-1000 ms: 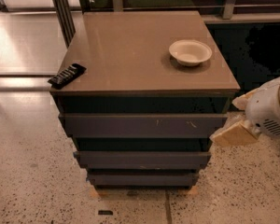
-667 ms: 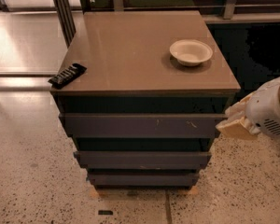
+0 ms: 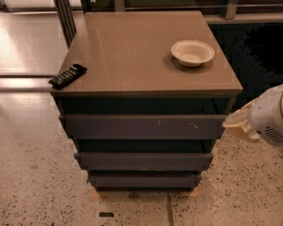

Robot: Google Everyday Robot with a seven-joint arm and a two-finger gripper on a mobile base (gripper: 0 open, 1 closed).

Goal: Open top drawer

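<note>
The top drawer (image 3: 141, 126) is the widest of three dark drawer fronts under the brown tabletop (image 3: 132, 60), a long flat panel with small pale scratches toward its right end. Its front sticks out a little beyond a dark gap below the tabletop. Two narrower dark drawer fronts sit below it (image 3: 144, 161). My gripper (image 3: 237, 123) is a pale cream shape on a white arm at the right edge of the view, just right of the top drawer's right end and at its height.
A cream bowl (image 3: 192, 52) sits on the tabletop at the back right. A black remote-like object (image 3: 67, 75) lies at the tabletop's left front edge. Speckled floor surrounds the cabinet. Dark metal posts (image 3: 63, 11) stand behind it at the left.
My gripper has shut, which took its tip from overlapping the top drawer's right end to just beside it. The drawers have not visibly moved.
</note>
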